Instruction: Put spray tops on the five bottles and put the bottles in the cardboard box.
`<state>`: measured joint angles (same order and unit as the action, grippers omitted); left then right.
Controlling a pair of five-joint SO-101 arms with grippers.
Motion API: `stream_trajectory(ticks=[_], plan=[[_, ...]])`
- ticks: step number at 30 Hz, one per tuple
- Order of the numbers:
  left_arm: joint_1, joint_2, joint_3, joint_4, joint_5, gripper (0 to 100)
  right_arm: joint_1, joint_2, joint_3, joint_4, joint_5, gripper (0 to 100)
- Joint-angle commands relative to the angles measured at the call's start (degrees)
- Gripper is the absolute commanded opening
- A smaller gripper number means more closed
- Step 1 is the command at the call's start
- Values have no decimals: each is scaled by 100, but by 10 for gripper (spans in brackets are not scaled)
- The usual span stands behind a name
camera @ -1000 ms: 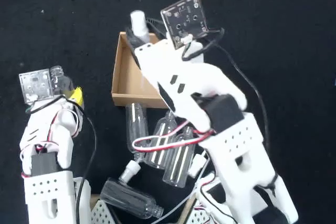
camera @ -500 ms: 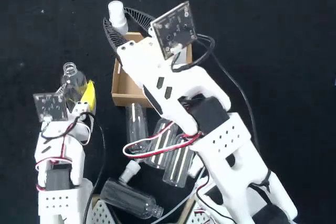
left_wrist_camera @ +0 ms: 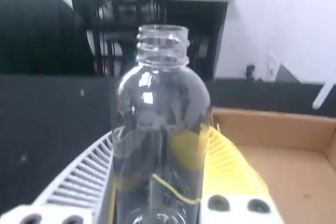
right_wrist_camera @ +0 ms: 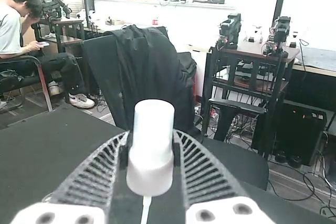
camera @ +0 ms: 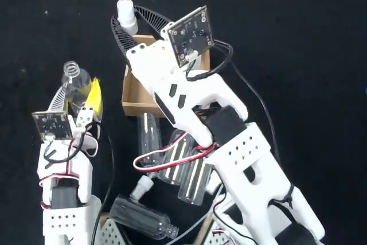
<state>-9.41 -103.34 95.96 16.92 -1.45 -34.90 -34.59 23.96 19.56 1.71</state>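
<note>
**Spray top held up by the box's far corner; open bottle upright to its left**

On the black table, the shallow brown cardboard box lies between the two arms. The right arm's black ribbed claw is clamped on the white cylindrical spray top, held upright about the box's far-left corner, with a thin white tube showing beneath it. The left arm's white-and-yellow claw grips the clear plastic bottle round its body, just beside the box's left wall. The bottle's long axis is vertical and its threaded neck is open upward. From the spray top, that neck lies leftward and nearer the arm bases, clearly apart. I judge the right claw must carry the top across, then down along that vertical axis.
</note>
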Motion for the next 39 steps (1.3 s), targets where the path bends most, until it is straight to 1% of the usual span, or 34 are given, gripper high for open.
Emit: stream_trajectory(ticks=[1, 8, 14, 16, 21, 26, 29, 32, 35, 39], plan=[[13, -44, 154, -264, 18, 70, -62, -92, -48, -149, -35, 11], [13, -44, 154, -299, 18, 70, -88, -840, 286, -202, -35, 11], [13, -53, 145, -308, 18, 70, -79, -857, 277, -202, -35, 11], [13, -53, 145, -501, 18, 70, -53, -884, 268, -202, -35, 11], [13, -44, 145, -580, 26, 70, 396, -892, 110, -202, -53, 11], [110, -53, 145, -615, 62, 70, 941, -901, 48, -202, -853, 11], [462, -53, 127, -747, 62, 70, 1196, -892, -31, -202, -1143, 11], [1077, -44, 145, -1160, 53, 70, 1354, -901, -92, -202, -1152, 11], [1429, -44, 145, -1029, 44, 70, 1354, -901, -180, -202, -1125, 11], [1596, -44, 145, -862, 53, 70, 1257, -892, -382, -202, -1116, 11]])
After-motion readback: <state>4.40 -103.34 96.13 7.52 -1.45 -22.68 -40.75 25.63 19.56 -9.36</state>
